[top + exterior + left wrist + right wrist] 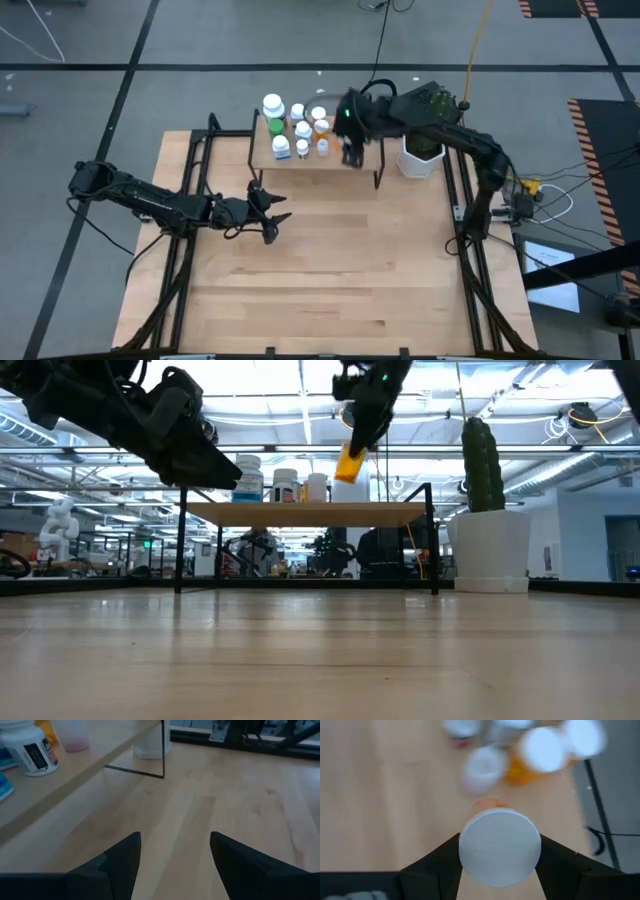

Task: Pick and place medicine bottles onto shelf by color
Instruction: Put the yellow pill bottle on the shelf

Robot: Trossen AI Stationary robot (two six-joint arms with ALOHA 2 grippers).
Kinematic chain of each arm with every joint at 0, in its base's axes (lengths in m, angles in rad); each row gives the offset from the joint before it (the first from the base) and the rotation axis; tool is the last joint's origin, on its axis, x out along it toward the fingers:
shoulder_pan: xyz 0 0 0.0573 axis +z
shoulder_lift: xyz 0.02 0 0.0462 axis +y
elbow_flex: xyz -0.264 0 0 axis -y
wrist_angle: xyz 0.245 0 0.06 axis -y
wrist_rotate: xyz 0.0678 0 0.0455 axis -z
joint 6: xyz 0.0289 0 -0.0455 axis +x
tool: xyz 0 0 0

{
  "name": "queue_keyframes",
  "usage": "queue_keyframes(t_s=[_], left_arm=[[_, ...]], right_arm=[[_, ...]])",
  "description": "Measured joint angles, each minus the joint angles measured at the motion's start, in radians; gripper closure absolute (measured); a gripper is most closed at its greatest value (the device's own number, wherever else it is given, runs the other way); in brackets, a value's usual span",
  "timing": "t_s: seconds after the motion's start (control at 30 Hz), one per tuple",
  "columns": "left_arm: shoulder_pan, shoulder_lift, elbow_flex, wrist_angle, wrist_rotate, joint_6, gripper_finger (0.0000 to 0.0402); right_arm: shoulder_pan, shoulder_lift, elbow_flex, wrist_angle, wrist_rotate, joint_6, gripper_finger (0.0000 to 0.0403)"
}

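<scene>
The shelf (330, 160) stands at the table's far side, and several medicine bottles (295, 125) rest upright on its left half. My right gripper (352, 150) hovers over the shelf's right half, shut on an orange bottle with a white cap (350, 463). In the low view that bottle is above the board (310, 512), right of the standing bottles (285, 485). My left gripper (278, 208) is open over bare table in front of the shelf's left end, nothing between its fingers (125, 857). My right gripper pinches the orange bottle's white cap (470, 855) between its two fingers (560, 865), one on each side of the cap's rim. The fingers come from above, slanting down. The orange body (348, 468) hangs below them, tilted, clear of the shelf.
A white pot with a tall cactus (421, 155) stands just right of the shelf, close to my right arm. The shelf's thin black legs (163, 750) rise from the table. Open wooden tabletop (330, 280) lies toward the near edge.
</scene>
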Motion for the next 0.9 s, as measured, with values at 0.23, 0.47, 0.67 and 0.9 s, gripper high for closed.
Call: queue_keyframes(t_s=[0.23,0.47,0.67,0.9], left_arm=[[0.0,0.044,0.0,0.007,-0.001,0.0,0.016],[0.009,0.119,0.0,0.056,-0.002,-0.001,0.016],[0.01,0.153,0.0,0.088,-0.003,-0.007,0.016],[0.01,0.155,0.0,0.087,-0.003,-0.026,0.016]], right_arm=[[-0.164,0.15,0.14,-0.004,-0.069,-0.085,0.0198],[-0.232,0.202,0.143,-0.015,-0.107,-0.113,0.0198],[-0.24,0.2,0.142,0.005,-0.107,-0.119,0.0197],[-0.24,0.199,0.142,0.018,-0.107,-0.13,0.0197]])
